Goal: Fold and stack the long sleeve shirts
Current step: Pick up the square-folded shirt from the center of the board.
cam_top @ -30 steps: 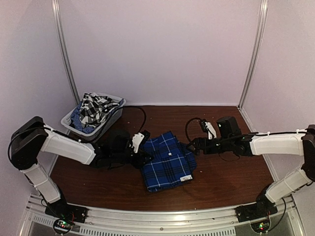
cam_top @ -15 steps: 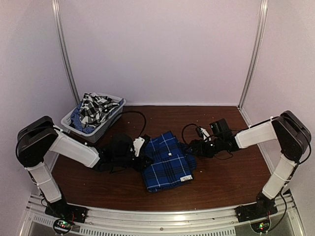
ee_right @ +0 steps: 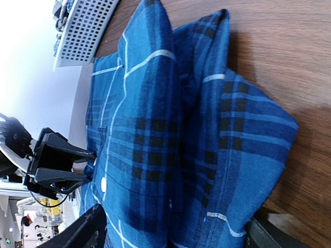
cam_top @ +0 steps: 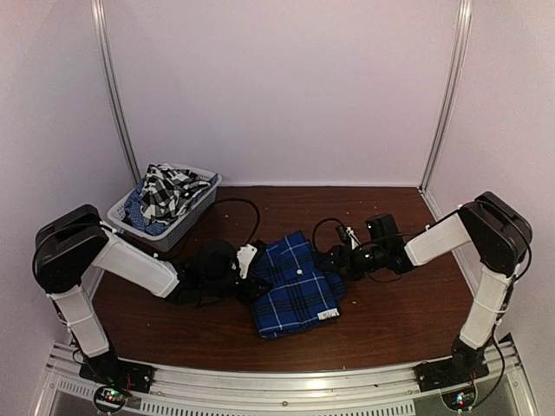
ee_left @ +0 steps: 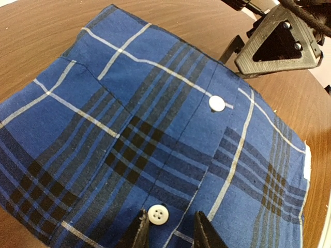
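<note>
Brown wooden table (cam_top: 408,321). Folded royal-blue plaid shirt (cam_top: 290,290) at centre, buttons up. White plastic mesh basket (cam_top: 173,230) back-left, holding crumpled black-and-white checked shirt (cam_top: 165,192). Right gripper (ee_right: 181,235) wide open, straddling blue shirt's right edge. Left gripper (ee_left: 170,232) narrowly parted on left edge beside white button (ee_left: 158,215); can't tell if gripping.
</note>
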